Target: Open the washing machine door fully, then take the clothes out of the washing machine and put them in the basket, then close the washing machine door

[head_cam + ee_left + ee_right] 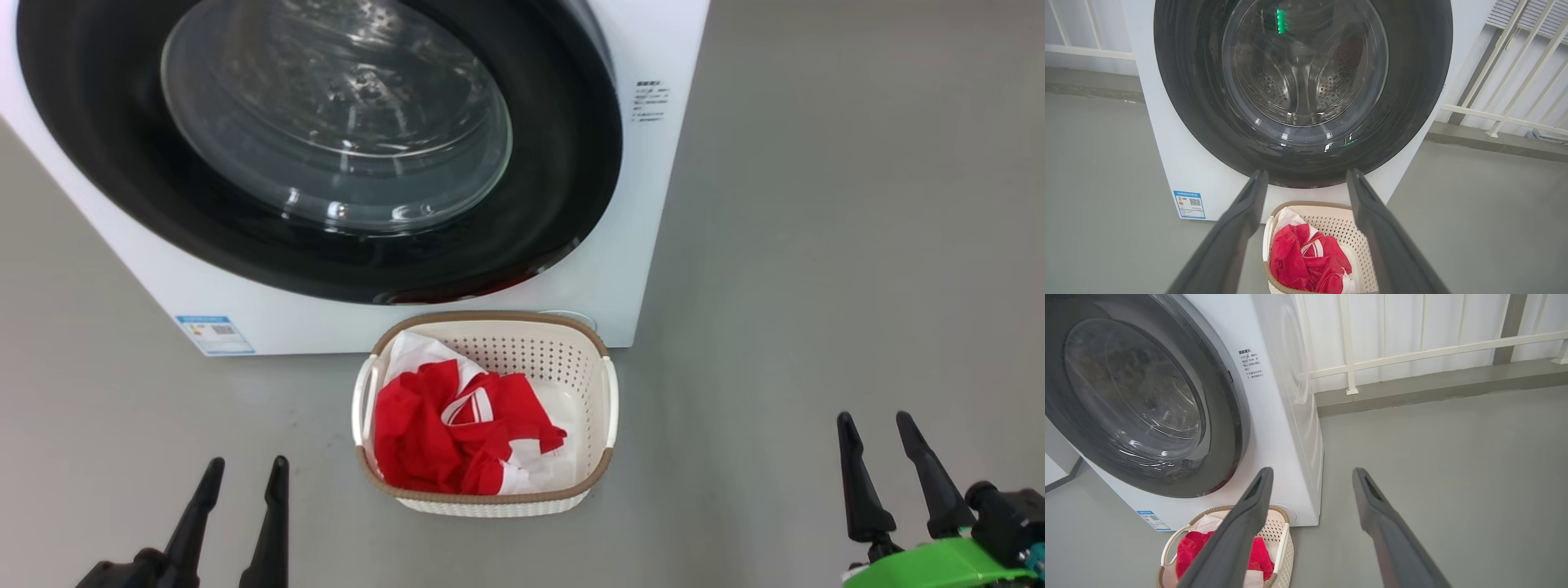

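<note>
**A:** Entry. Left gripper [247,465]: both fingers spread wide, nothing between them. Right gripper [875,420]: likewise spread and empty.

**B:** Task items, relative to the fingers?

**A:** The basket [490,316] sits on the floor [816,286] ahead of the fingertips, between the two grippers and nearer the left pair. The clothes [433,433] lie bunched inside it, red with white panels, below its brim. The washing machine [653,245] stands just beyond the basket. The washing machine door [343,163] lies against its front, well beyond both sets of tips.

**B:** Step in hand?

**A:** Judged to be the last one, making sure the door is shut. It looks flush with the front in the right wrist view, but I cannot tell whether it has caught.

**B:** How to do that well?

**A:** If a push is needed, press on the black rim [571,188], not the bulging glass [245,98]. The rim is glossy and a fingertip may slide, so push square-on and slowly. Route the arm above the basket so the fingers do not clip it.

**B:** Anything left inside?

**A:** Through the glass in the left wrist view, the drum [1298,90] reads as bare steel. One faint reddish patch is too vague to call.
</note>
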Controlling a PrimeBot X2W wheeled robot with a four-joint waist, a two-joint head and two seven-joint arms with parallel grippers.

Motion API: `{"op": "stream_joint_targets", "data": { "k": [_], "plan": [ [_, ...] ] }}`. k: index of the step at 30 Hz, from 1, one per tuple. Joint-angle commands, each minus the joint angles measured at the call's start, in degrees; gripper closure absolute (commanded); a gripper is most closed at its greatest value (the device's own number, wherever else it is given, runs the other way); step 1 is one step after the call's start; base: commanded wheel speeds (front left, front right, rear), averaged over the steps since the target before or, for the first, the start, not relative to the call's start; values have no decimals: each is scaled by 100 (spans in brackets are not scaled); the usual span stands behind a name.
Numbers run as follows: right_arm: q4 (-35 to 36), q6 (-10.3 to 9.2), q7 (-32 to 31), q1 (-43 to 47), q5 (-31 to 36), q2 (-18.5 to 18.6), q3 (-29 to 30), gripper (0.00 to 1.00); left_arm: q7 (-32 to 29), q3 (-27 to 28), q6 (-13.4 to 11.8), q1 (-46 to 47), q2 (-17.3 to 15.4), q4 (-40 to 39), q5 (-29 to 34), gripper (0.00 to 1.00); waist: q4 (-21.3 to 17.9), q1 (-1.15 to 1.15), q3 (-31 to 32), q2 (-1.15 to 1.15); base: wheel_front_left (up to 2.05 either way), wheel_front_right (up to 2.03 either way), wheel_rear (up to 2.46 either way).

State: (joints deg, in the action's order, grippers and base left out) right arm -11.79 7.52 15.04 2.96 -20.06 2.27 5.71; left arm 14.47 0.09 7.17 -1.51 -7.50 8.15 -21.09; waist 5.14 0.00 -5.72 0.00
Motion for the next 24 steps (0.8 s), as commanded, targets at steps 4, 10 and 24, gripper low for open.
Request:
{"op": "stream_joint_targets", "data": {
  "k": [4, 10, 24],
  "plan": [
    [153, -3, -4, 51, -24, 62, -78, 0, 52, 255, 32, 10, -120, -168, 45, 0, -98, 0, 40, 0, 0, 0, 0],
    [160, -3, -4, 52, -53, 61, -67, 0, 52, 265, 32, 20, -119, -183, 79, 0, -150, 0, 5, 0, 0, 0, 0],
    [162, -3, -4, 21, -82, 61, -55, 0, 52, 238, 32, 46, -115, -181, 59, 0, -131, 0, -9, 0, 0, 0, 0]
  ]
}}
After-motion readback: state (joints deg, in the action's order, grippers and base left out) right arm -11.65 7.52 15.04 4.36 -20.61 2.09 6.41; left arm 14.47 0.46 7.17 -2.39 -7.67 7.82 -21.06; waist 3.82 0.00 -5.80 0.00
